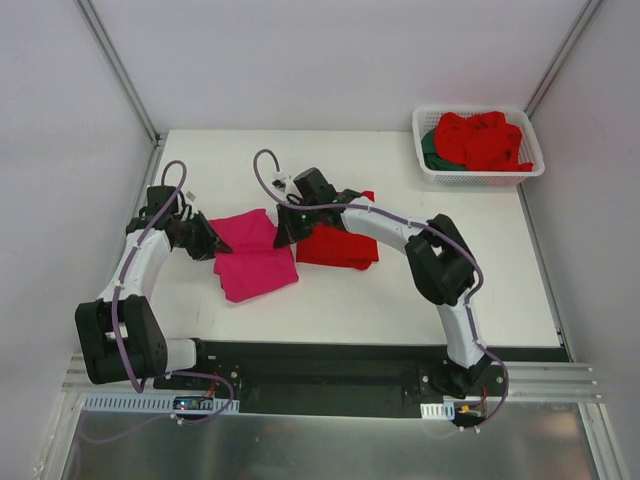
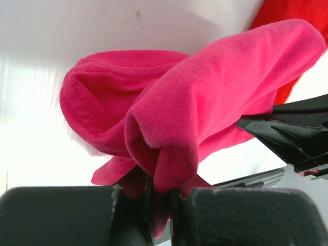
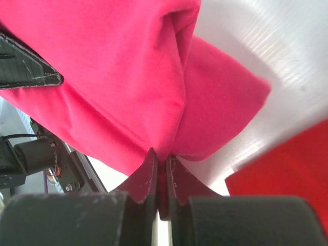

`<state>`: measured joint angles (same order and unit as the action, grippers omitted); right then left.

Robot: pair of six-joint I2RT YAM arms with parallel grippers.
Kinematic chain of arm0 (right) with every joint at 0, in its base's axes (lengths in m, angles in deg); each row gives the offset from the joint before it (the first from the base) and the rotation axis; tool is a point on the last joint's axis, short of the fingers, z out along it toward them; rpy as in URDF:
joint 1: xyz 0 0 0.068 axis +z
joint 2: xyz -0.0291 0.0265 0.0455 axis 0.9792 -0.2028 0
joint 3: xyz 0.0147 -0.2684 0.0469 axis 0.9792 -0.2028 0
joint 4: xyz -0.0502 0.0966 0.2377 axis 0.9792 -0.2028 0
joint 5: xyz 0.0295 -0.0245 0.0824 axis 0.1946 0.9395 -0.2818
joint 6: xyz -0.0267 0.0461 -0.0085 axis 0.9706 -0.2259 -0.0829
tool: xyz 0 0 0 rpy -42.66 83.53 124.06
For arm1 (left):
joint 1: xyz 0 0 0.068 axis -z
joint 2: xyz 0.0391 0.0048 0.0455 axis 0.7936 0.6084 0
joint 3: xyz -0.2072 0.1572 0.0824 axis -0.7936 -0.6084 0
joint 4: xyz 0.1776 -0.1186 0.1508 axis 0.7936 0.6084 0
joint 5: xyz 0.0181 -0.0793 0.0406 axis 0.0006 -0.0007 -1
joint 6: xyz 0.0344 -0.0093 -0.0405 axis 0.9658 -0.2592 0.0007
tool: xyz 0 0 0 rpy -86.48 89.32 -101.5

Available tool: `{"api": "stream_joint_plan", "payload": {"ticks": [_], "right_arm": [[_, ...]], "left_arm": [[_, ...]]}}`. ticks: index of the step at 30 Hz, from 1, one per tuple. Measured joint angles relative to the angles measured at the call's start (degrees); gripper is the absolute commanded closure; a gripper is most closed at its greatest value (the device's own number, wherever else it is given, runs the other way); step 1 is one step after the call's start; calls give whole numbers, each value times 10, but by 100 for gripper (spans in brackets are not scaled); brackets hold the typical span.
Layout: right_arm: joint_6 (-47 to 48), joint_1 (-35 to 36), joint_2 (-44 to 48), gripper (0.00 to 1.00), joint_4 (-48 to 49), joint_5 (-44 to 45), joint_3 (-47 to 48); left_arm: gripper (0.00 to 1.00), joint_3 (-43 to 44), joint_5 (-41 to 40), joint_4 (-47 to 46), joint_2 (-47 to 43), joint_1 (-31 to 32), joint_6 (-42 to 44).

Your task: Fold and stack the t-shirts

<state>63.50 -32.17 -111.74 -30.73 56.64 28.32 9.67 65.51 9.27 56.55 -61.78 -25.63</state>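
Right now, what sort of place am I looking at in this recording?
Probably a lab robot test cell, not a home: a white table boxed in by plain white panels, two arms bolted to a metal rail, and a basket of shirts.

I see a white table (image 1: 400,310) boxed in by plain pale walls (image 1: 330,60) on three sides, a metal rail (image 1: 575,385) along its near edge, evenly lit.

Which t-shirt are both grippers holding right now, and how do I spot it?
On the white table, left of centre between the arms, lies the magenta-pink t-shirt, pinched by the left gripper and the right gripper. It is pink, while the folded t-shirt beside it is bright red.
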Motion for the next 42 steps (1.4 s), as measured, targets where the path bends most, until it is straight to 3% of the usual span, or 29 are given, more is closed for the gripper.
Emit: {"api": "stream_joint_plan", "payload": {"ticks": [32,42], "right_arm": [[8,-3,167,99,46,167,-108],[34,-7,193,99,25,232,-108]], "left_arm": [[100,95,0,11,-17,85,25],[100,169,-2,12,41,124,33]]}}
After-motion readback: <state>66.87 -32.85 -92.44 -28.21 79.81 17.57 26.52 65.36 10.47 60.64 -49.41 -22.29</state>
